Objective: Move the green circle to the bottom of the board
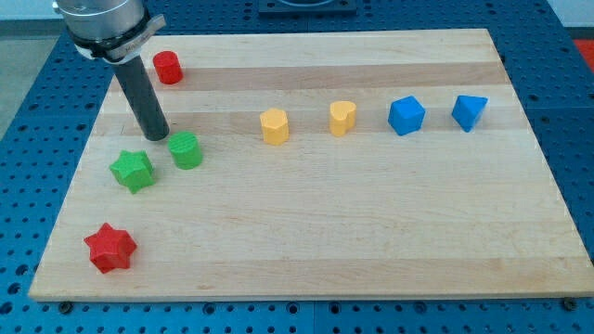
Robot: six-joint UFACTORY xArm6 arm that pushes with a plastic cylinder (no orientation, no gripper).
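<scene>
The desk (371, 223), a pale wooden board, is filling most of the view and lying on a blue perforated surface (575, 139). The rod (141, 97) is coming down from 11 o'clock, and my tip (156, 137) is resting on the desk just at 10 o'clock of the green circle (186, 150); I cannot tell whether they are touching. The tool is a plain rod with nothing to part or close. The green circle is sitting in the left half, just right of the green star (133, 171). The red star (110, 248) is lying at 7 o'clock near the bottom edge. Toward 3 o'clock, a row is running: yellow block (274, 126), yellow heart (342, 118), blue block (406, 116), blue wedge (469, 112). A red cylinder (167, 68) is standing at 12 o'clock of my tip.
</scene>
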